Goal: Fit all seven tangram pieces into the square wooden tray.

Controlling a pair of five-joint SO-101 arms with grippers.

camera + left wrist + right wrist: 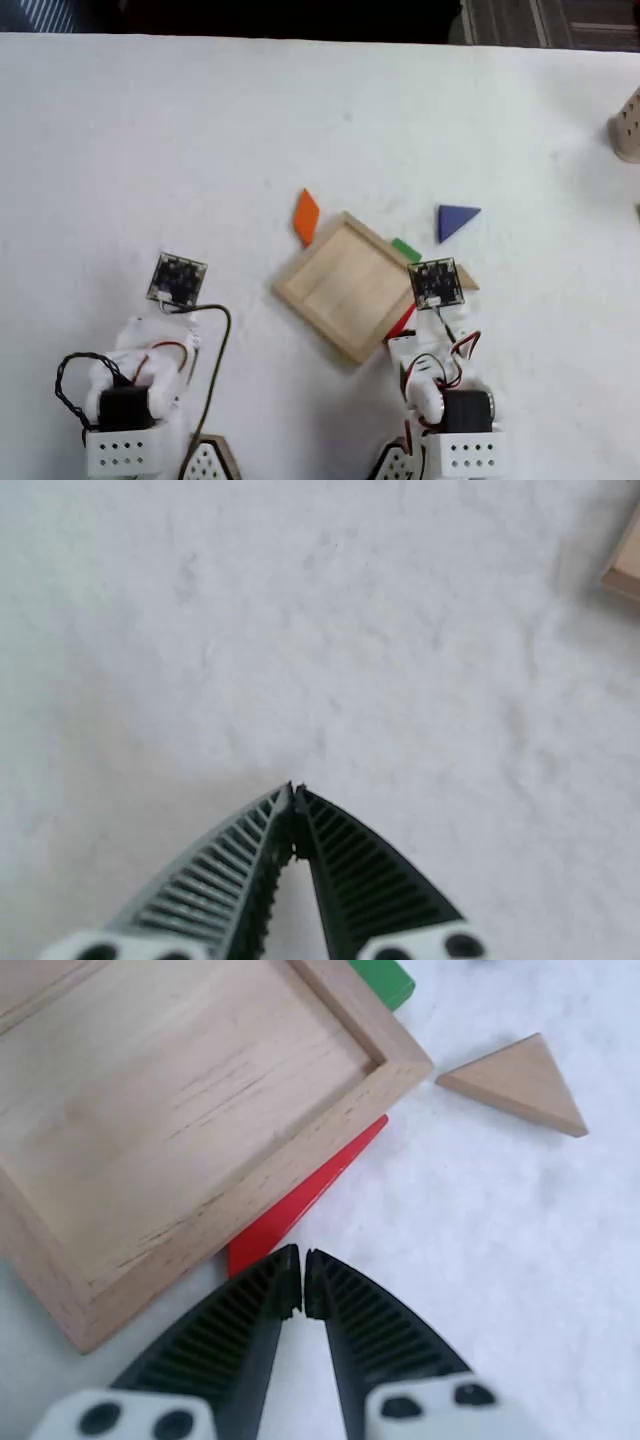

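Right claw (303, 1270) is hanging w/ jaws pressed together, gripping nothing, right by the red piece (300, 1200). That piece is lying on the worktop (150, 150) just ahead of the tips, hugging the outside of the square wooden tray (300, 1155). Its long axis is running along the tray rim & one pointed end is reaching toward the tray corner. Can't tell whether it's tucked under the rim or just butting against it.

Wooden triangle (515, 1085) is sitting apart on the worktop past that corner. Green piece (385, 980) is peeking out along the tray's next side. In the high view the orange piece (306, 216) is lying just beside the tray's far corner & the blue triangle (456, 220) is lying near the green piece, on the side away from the tray. Tray floor is showing bare wood, so prob. nothing is fitted yet.

Left claw (295, 795) is also closed & empty, hovering over bare worktop well apart from the pieces, so the right arm is clearly the nearer one for red.

Judging from this, the right claw is needing to open & set its jaws across the red piece's narrow width, i.e. crosswise to the rim. The rim is blocking one side, so dragging the piece clear first is looking likelier than a straight pinch.
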